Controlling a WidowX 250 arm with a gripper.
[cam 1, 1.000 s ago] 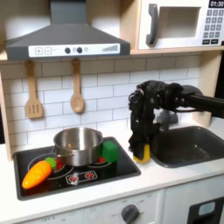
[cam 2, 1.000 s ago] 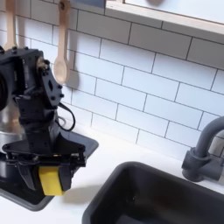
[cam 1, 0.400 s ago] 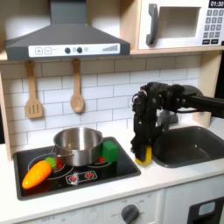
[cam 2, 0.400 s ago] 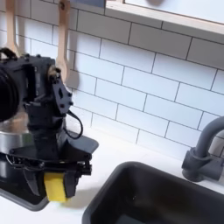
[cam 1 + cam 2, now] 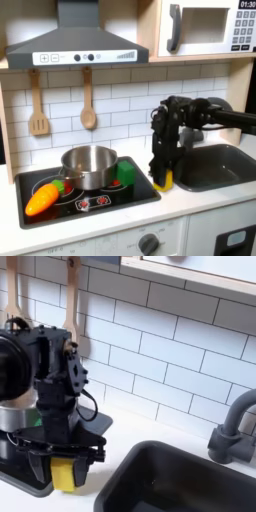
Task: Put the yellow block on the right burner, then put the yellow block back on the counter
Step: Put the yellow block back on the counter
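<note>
Yellow block in the first exterior view is one small bright plastic cuboid, its long axis upright, clamped low in the black gripper; it hangs just above the off-white bench, between the black hob's right edge and the dark grey sink; whether it touches the bench cannot be told. On the hob stand one round steel pot, one orange toy carrot at the near left, and one green block right of the pot; two wooden utensils hang on the white tiled wall.

In the second exterior view the yellow block is again upright, smooth-faced, grasped between the gripper's dark fingers by the hob's right corner, left of the sink; one grey curved tap rises at the far right.
</note>
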